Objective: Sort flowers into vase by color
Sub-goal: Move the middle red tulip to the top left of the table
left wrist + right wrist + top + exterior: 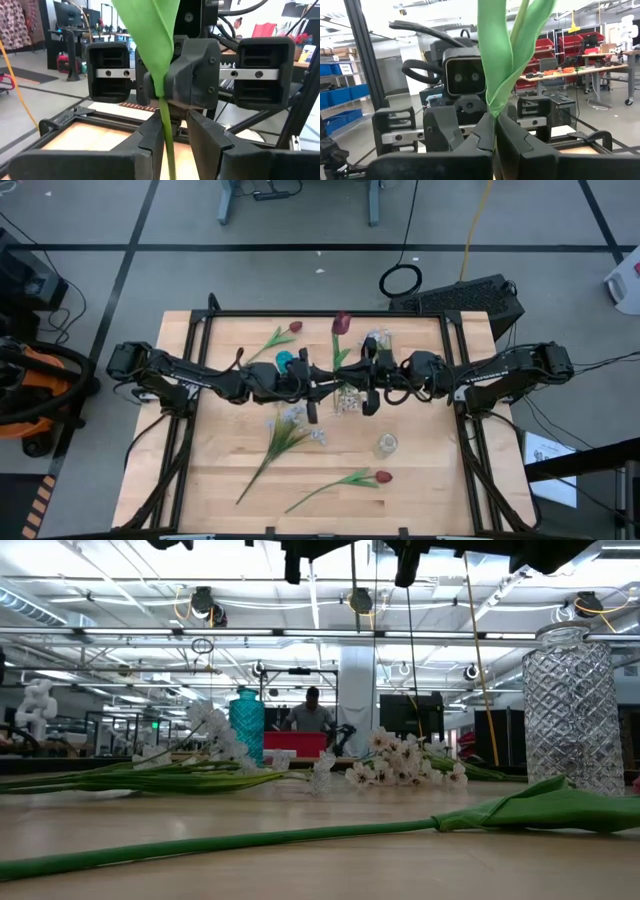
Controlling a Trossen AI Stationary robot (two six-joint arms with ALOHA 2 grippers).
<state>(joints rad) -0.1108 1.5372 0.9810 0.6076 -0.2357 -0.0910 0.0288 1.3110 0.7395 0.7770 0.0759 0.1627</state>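
Both arms meet above the table's middle around one dark red tulip [341, 323], held upright and off the table. My right gripper [494, 132] [358, 383] is shut on its stem. My left gripper [175, 135] [322, 383] faces it, open, its fingers on either side of the lower stem [167, 145] with a gap showing. Whether a finger touches the stem, I cannot tell. Two more red tulips [290, 330] [375, 477] and white sprays [290, 425] [347, 402] lie flat on the table. A teal vase [285, 361] and a clear vase [385, 443] stand upright. My right gripper pinches the tulip's stem between its two fingers just where the green leaves branch off [493, 116]. The fingers come level from the table's right and lie across the stem. The flower stands upright, lifted clear, with leaves and bud above the fingers.
A spray of pale flowers lies just beyond the grippers. In the low view a long green stem [250, 837] lies across the near table, with the cut-glass vase [573, 710] close on the right. A black frame [320, 313] edges the tabletop.
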